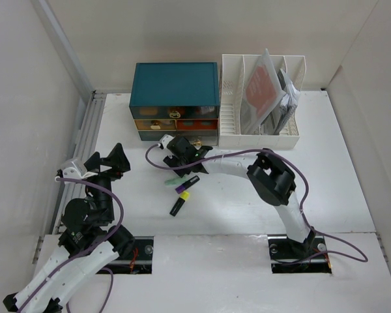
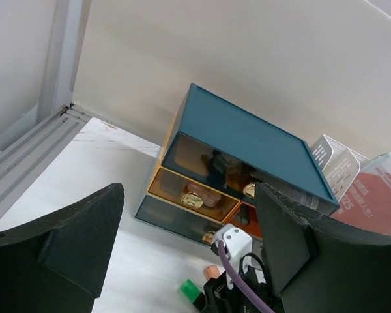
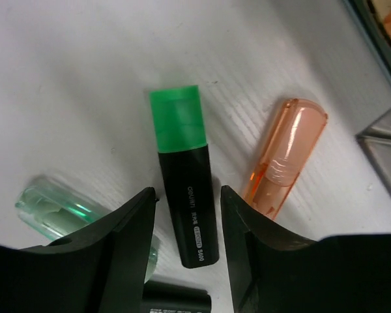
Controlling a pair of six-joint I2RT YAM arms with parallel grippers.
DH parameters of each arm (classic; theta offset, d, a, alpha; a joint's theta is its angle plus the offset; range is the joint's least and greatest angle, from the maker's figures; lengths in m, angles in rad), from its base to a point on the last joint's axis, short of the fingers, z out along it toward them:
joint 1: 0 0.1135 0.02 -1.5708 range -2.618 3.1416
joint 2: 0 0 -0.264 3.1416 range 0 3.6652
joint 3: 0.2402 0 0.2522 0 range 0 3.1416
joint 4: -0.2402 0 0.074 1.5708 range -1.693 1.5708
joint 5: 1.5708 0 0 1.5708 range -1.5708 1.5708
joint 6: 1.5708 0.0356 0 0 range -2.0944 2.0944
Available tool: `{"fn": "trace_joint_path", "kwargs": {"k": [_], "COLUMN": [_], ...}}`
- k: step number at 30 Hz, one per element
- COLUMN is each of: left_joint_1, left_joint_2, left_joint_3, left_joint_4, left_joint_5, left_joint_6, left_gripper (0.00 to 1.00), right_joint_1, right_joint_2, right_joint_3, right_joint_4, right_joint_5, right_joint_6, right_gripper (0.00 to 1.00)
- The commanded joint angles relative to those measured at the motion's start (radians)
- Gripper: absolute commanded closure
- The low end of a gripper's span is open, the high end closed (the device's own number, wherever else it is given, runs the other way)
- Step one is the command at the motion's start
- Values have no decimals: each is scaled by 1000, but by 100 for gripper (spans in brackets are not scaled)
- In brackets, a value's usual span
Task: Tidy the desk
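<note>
A black highlighter with a green cap point(image 3: 180, 134) lies flat on the white desk point(image 1: 326, 169), in front of the teal drawer box point(image 1: 174, 83). My right gripper point(image 3: 187, 194) hangs low over it, open, one finger on each side of the barrel with a gap on both sides. Beside it lie an orange translucent highlighter point(image 3: 288, 156) and a clear green highlighter point(image 3: 51, 207). From above, the right gripper point(image 1: 184, 158) sits over a small cluster with a purple-tipped point(image 1: 186, 184) and a yellow-tipped highlighter point(image 1: 179, 205). My left gripper point(image 1: 114, 160) is open and empty at the left.
A white slotted file rack point(image 1: 229, 111) with papers and a red booklet stands right of the drawer box point(image 2: 247, 140). An aluminium rail point(image 1: 85, 137) runs along the desk's left edge. White walls close in on three sides. The right arm's purple cable point(image 1: 313, 208) loops over the desk.
</note>
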Motion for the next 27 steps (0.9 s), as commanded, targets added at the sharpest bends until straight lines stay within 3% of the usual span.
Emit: {"fn": "trace_joint_path", "kwargs": {"k": [1,6,12,17,20,21,24,27], "left_joint_1": [2,2,2,2,2,2,2,2], "left_joint_2": [-13,-13,-22,-22,-22,-22,-22,-22], "left_joint_3": [15,15,5,5,5,5,5,5], "left_joint_4": [29,29,29,38,38,38,38,38], "left_joint_5": [-13,-13,-22,-22,-22,-12,-2,7], "left_joint_6": [17,17,17,26,26,26,35,44], "left_gripper": [22,22,22,22,22,22,22,22], "right_joint_1": [7,7,19,48,49,49,49,49], "right_joint_2": [13,22,-22,-163,-252,-270,-350,-407], "right_joint_3": [36,45,45,45,74,86,96,71], "right_joint_4": [-21,-45,-49,-29,-68,-97,-145,-95], "right_joint_5": [-68,-151,-169,-149,-259,-361,-434,-320], "right_joint_6": [8,-13,-51,-160,-256,-297,-378,-378], "right_gripper": [50,63,89,92,92,92,93,93]}}
